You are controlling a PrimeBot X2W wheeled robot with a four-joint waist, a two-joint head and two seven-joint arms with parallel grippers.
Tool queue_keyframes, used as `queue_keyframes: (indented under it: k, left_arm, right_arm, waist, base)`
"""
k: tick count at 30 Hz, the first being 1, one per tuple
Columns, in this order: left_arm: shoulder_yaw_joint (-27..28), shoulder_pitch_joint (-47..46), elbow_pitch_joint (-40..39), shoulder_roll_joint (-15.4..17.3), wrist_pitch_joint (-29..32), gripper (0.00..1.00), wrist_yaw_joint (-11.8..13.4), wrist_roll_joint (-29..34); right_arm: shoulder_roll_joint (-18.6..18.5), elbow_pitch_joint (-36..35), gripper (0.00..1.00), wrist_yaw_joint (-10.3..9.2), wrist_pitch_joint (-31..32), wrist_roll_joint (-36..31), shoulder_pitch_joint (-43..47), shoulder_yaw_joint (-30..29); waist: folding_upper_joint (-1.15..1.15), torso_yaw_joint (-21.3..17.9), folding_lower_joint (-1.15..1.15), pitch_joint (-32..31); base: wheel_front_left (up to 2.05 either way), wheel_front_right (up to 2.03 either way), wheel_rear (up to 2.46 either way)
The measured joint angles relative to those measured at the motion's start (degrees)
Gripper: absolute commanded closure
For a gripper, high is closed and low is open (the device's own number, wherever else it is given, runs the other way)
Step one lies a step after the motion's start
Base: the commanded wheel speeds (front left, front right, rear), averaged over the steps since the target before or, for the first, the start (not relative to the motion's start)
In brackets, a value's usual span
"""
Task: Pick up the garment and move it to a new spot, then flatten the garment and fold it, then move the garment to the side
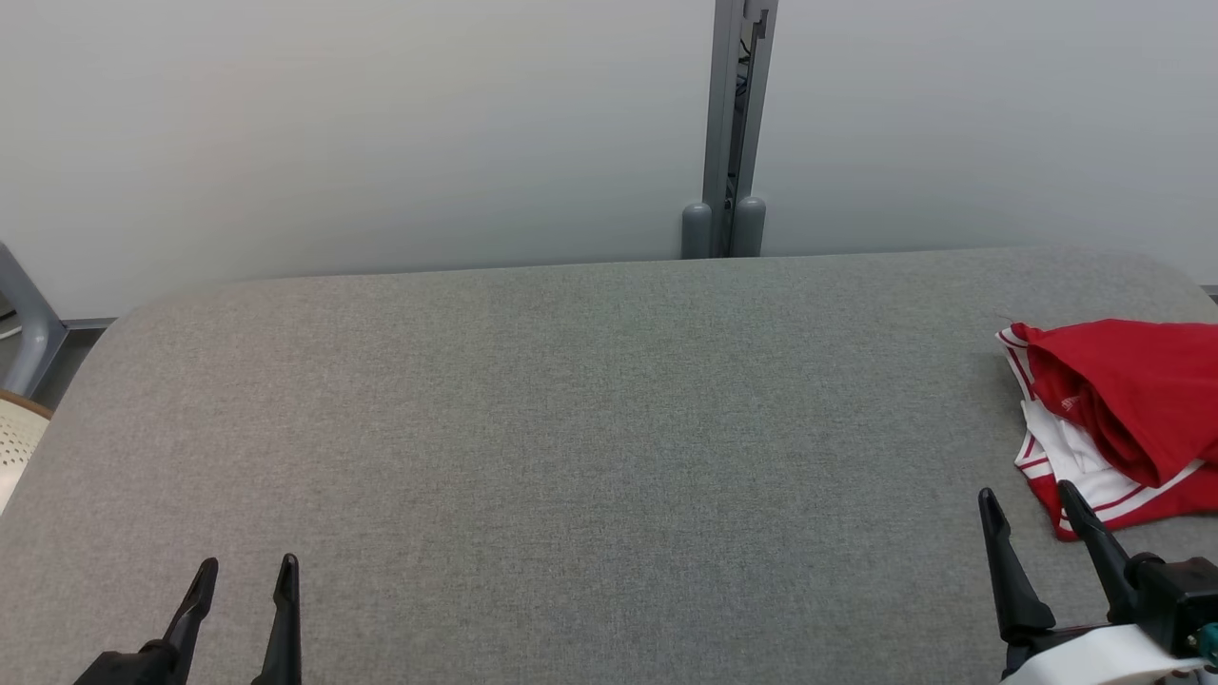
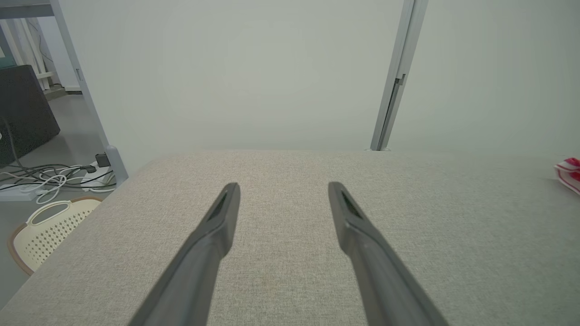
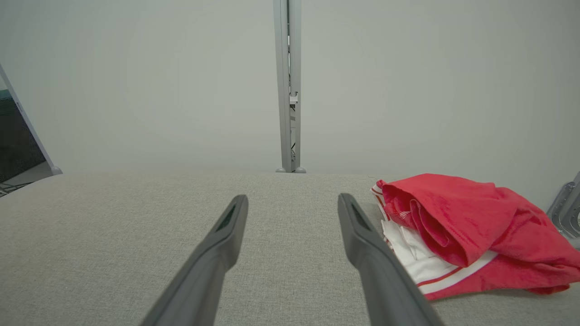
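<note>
A crumpled red garment with white trim (image 1: 1128, 409) lies in a heap at the right edge of the grey padded table (image 1: 571, 409). In the right wrist view the garment (image 3: 466, 231) sits just right of my right gripper (image 3: 292, 201), whose fingers stand open with nothing between them. In the head view my right gripper (image 1: 1030, 499) hovers at the lower right, just short of the garment's near edge. My left gripper (image 1: 245, 571) is open at the lower left, far from the garment; its wrist view shows the left gripper (image 2: 283, 188) over bare table, with a sliver of garment (image 2: 570, 174) at the far right.
A pale wall with a grey vertical post (image 1: 735, 133) stands behind the table. A cream perforated basket (image 2: 50, 231) and cables (image 2: 50, 174) lie on the floor beyond the table's left edge.
</note>
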Motion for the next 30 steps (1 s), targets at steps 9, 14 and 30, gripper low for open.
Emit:
queue_keyframes:
  k: [9, 14, 30]
  left_arm:
    - [-0.68, 0.54, 1.46, -1.44, 0.05, 1.00, 0.15, -0.08]
    - [-1.08, 1.03, 3.09, -3.53, 0.60, 1.00, -0.40, -2.13]
    - [2.65, -2.05, 6.10, -6.34, 3.57, 1.00, -4.46, -14.28]
  right_arm:
    - [0.47, 1.55, 1.00, -0.01, -0.05, 0.40, 0.71, 0.05]
    - [0.93, 3.54, 1.00, -0.01, 0.11, 3.07, 1.72, 0.30]
    - [0.56, 6.06, 1.00, -0.01, 1.14, 19.81, -0.67, 0.04]
  waist:
    - [0.00, -0.08, 0.00, 0.08]
    - [0.00, -0.09, 0.00, 0.18]
    - [0.00, -0.12, 0.00, 0.57]
  base:
    - [0.00, 0.00, 0.00]
    - [0.00, 0.00, 0.00]
    - [0.00, 0.00, 0.00]
